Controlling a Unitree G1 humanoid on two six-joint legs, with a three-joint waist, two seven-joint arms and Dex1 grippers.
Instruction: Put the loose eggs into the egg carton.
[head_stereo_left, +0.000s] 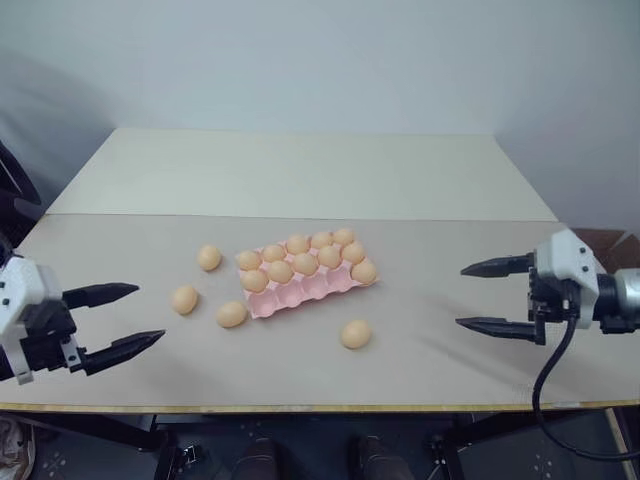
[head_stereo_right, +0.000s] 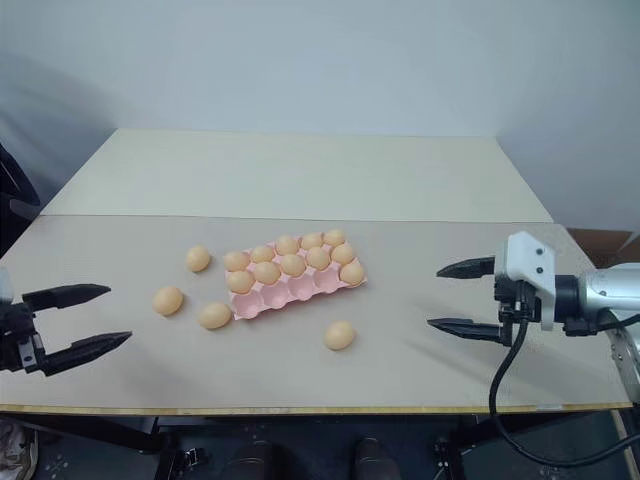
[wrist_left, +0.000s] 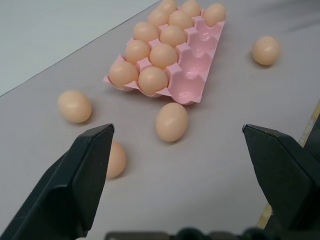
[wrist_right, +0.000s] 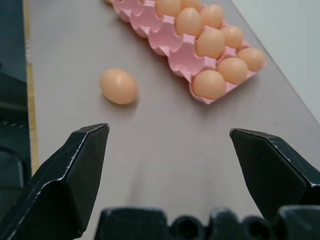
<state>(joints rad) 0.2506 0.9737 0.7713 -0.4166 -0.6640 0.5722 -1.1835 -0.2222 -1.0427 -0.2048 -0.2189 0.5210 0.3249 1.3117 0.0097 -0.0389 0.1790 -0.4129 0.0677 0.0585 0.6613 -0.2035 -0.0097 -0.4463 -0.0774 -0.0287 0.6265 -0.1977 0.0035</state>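
Pink egg carton (head_stereo_left: 305, 290) lay centre-frame, near row mostly vacant; both grippers (head_stereo_left: 112, 322) (head_stereo_left: 495, 297) were held apart, empty. The lower-centre egg (head_stereo_left: 355, 334) was best straddled squarely, closed gently.

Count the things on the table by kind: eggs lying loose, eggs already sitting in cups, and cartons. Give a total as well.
Loose eggs: 4
Eggs in the carton's cups: 11
Egg carton: 1
Total: 16 things, 15 of them eggs
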